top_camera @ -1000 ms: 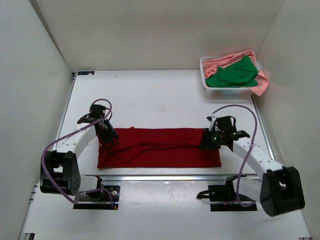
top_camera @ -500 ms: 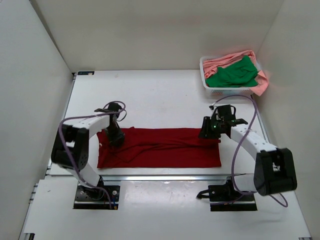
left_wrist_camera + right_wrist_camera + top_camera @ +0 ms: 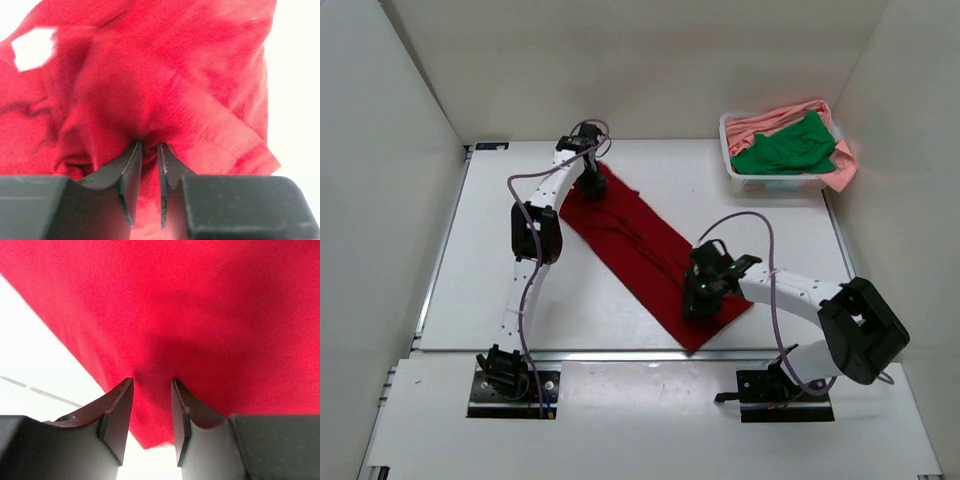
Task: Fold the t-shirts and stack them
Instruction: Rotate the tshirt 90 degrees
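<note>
The dark red t-shirt (image 3: 640, 250) lies as a long folded band, running diagonally from the back left to the front right of the table. My left gripper (image 3: 592, 184) is stretched far back and is shut on the shirt's far end; in the left wrist view (image 3: 149, 145) red cloth is pinched between the narrow jaws. My right gripper (image 3: 698, 298) is part open at the near end; in the right wrist view (image 3: 152, 382) red cloth (image 3: 200, 315) fills the gap between the jaws. The green t-shirt (image 3: 785, 148) and the salmon pink t-shirt (image 3: 775, 117) lie bunched in the basket.
The white slatted basket (image 3: 775, 183) stands at the back right corner, with pink cloth hanging over its right side. White walls close in the table on the left, back and right. A metal rail (image 3: 620, 352) runs along the near edge.
The red shirt lay level along the near edge; it now lies diagonally. My left gripper swung its end far back. My right gripper moved its end left and nearer.
</note>
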You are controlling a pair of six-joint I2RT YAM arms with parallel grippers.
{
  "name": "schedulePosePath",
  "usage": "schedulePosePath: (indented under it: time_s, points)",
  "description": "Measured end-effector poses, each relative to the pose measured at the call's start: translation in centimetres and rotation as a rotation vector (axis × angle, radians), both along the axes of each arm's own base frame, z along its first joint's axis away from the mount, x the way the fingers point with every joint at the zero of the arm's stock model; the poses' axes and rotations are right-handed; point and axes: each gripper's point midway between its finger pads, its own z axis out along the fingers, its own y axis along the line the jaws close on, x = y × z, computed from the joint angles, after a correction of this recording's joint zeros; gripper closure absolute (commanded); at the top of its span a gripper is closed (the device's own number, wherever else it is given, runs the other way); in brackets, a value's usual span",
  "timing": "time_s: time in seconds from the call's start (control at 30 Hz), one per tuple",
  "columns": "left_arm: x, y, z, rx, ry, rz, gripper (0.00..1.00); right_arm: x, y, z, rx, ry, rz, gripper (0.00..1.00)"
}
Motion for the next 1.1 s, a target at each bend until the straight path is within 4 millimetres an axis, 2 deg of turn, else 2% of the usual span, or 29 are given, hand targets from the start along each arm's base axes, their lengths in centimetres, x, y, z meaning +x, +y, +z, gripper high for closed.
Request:
schedulePosePath:
  time_s: [0.03,0.07,0.1,0.17,0.23,0.3,0.37,0.47,0.57,0.63,0.73,0.83,0.9,0.97,1.03,1.1]
  points:
    - [2.6,-1.0,0.2,-0.033,-0.068,-0.012,0.72,-1.2,1.3,-0.2,0.019,0.011,0.032,0.66]
    - [4.1,-1.6,0.4,-0.068,-0.118,-0.021,0.72,-2.7,2.8,-0.4,0.044,0.024,0.074,0.66]
    - [4.6,-1.9,0.3,-0.092,-0.138,-0.029,0.71,-3.7,4.2,-0.4,0.071,0.030,0.104,0.65]
    - [4.2,-2.1,0.3,-0.121,-0.146,-0.043,0.70,-4.6,6.1,-0.3,0.123,0.035,0.139,0.66]
    - [4.4,-2.3,0.5,-0.140,-0.148,-0.062,0.69,-5.1,8.1,-0.2,0.190,0.050,0.170,0.66]
    - [5.4,-3.2,0.7,-0.176,-0.168,-0.087,0.69,-5.4,10.0,-0.1,0.255,0.056,0.218,0.66]
    - [6.7,-4.7,0.6,-0.238,-0.208,-0.113,0.69,-5.5,11.9,0.1,0.289,0.046,0.287,0.66]
    - [7.1,-6.2,0.9,-0.303,-0.235,-0.148,0.69,-4.7,13.6,0.7,0.302,0.005,0.362,0.67]
    - [7.0,-7.4,1.5,-0.347,-0.248,-0.175,0.66,-2.0,14.2,2.8,0.318,-0.079,0.374,0.66]
    - [6.8,-7.5,2.4,-0.368,-0.253,-0.182,0.65,0.4,14.2,4.7,0.325,-0.154,0.367,0.66]
    - [5.3,-7.2,5.2,-0.389,-0.256,-0.189,0.65,4.2,13.3,7.6,0.321,-0.276,0.332,0.65]
    - [2.9,-5.2,8.9,-0.371,-0.270,-0.179,0.65,6.6,10.7,8.4,0.272,-0.340,0.269,0.76]
    - [1.2,-3.6,10.9,-0.332,-0.285,-0.168,0.66,7.4,8.6,7.4,0.215,-0.344,0.225,0.79]
    - [-0.2,-1.9,11.5,-0.275,-0.278,-0.150,0.67,7.4,6.3,5.3,0.142,-0.315,0.187,0.80]
    - [-1.5,-1.2,10.3,-0.224,-0.237,-0.147,0.67,6.0,4.2,2.7,0.070,-0.256,0.172,0.81]
    - [-2.7,-1.4,7.8,-0.185,-0.169,-0.157,0.67,4.1,2.8,0.6,0.022,-0.191,0.175,0.81]
